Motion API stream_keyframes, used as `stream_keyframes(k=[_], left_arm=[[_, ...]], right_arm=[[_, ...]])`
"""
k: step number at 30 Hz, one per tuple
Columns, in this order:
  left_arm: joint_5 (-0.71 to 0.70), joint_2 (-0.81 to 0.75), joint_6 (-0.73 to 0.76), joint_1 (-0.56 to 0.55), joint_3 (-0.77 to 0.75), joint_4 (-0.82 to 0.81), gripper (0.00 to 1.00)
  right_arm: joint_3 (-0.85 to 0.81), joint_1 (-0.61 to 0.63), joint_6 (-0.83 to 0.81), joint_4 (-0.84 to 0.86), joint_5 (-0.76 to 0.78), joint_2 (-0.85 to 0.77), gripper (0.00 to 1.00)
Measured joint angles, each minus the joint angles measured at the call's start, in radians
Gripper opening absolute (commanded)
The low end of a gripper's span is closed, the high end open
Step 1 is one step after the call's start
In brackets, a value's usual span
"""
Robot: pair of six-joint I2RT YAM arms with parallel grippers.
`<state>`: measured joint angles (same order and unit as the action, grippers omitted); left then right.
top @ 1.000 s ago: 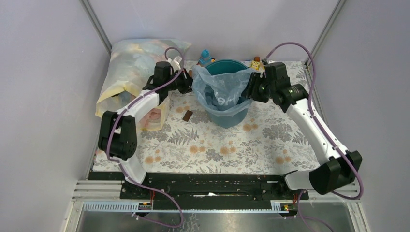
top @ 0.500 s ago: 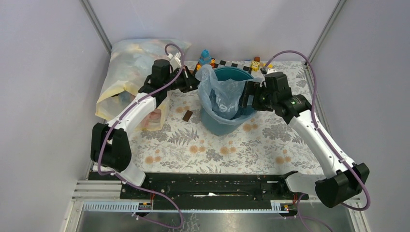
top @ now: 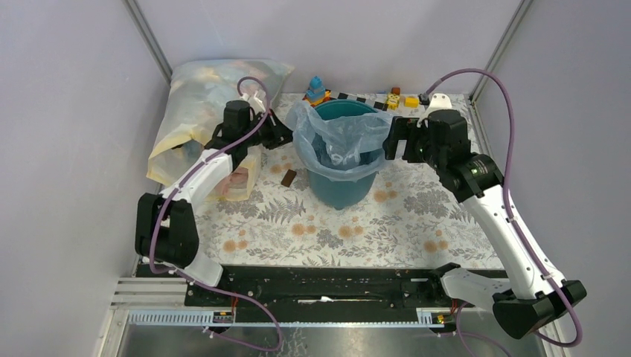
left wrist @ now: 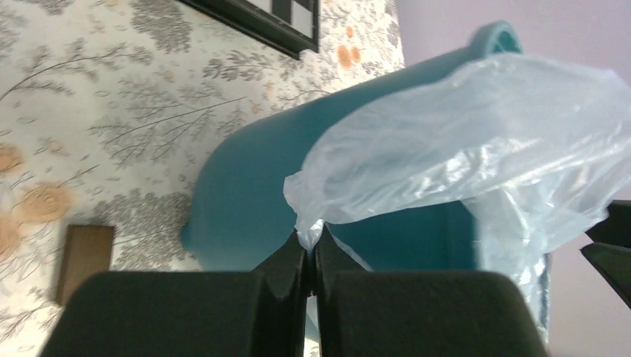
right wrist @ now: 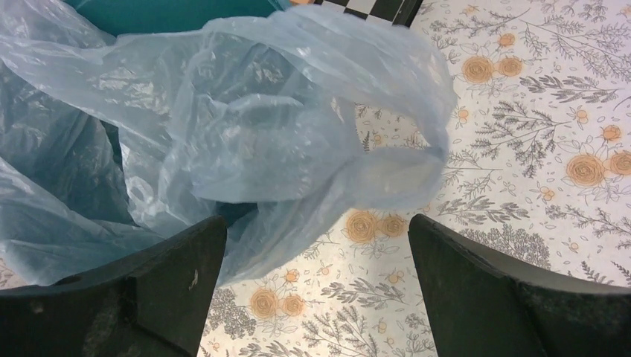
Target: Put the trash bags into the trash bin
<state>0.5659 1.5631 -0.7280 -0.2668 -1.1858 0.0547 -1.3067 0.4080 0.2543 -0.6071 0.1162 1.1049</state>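
At the back of the counter (top: 417,223) your bin (top: 344,186) stands upright, and the bag (top: 338,137) is draped over its mouth. The middle of the film sags inside, while its edges billow above the rim and spill over it on the left and right. Your left tool (top: 281,134) sits just beside the bin's left rim. Its 2 fingers (left wrist: 286,262) are pressed together on a fold of the bag's edge, pinching it outside the bin wall. In the left wrist view the film balloons up from that pinch and over the teal rim. Your right tool (top: 392,141) hovers at the bin's right side with its 2 fingers spread wide. In its wrist view a loose flap of the bag hangs over the rim between them, and neither finger appears to touch it. A small brown block (top: 289,178) lies on the counter near the bin's left foot. A stuffed sack (top: 197,111) fills the back left corner behind your left arm. A few toys (top: 316,89) stand along the back edge behind the bin.
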Motion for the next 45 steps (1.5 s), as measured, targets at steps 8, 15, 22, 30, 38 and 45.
stream_keyframes(k=[8,15,22,30,38,45], left_arm=[[-0.043,-0.083,-0.003,0.022,0.076,-0.005,0.05],[-0.073,-0.113,0.005,0.022,0.076,0.000,0.05],[-0.142,-0.150,0.019,0.028,0.098,0.012,0.04],[-0.184,-0.197,0.019,0.037,0.166,0.012,0.04],[-0.187,-0.220,0.012,0.038,0.205,-0.017,0.04],[-0.197,-0.220,0.018,0.038,0.205,-0.019,0.03]], right_arm=[[0.012,0.000,-0.034,0.113,-0.022,-0.011,0.82],[-0.142,0.000,-0.137,0.116,-0.012,0.119,0.67],[-0.257,0.000,-0.398,0.108,-0.286,0.265,0.72],[-0.338,0.020,-0.632,0.117,-0.484,0.449,0.69],[-0.511,0.039,-0.777,0.044,-0.557,0.614,0.56],[-0.586,0.051,-0.863,-0.051,-0.590,0.663,0.32]])
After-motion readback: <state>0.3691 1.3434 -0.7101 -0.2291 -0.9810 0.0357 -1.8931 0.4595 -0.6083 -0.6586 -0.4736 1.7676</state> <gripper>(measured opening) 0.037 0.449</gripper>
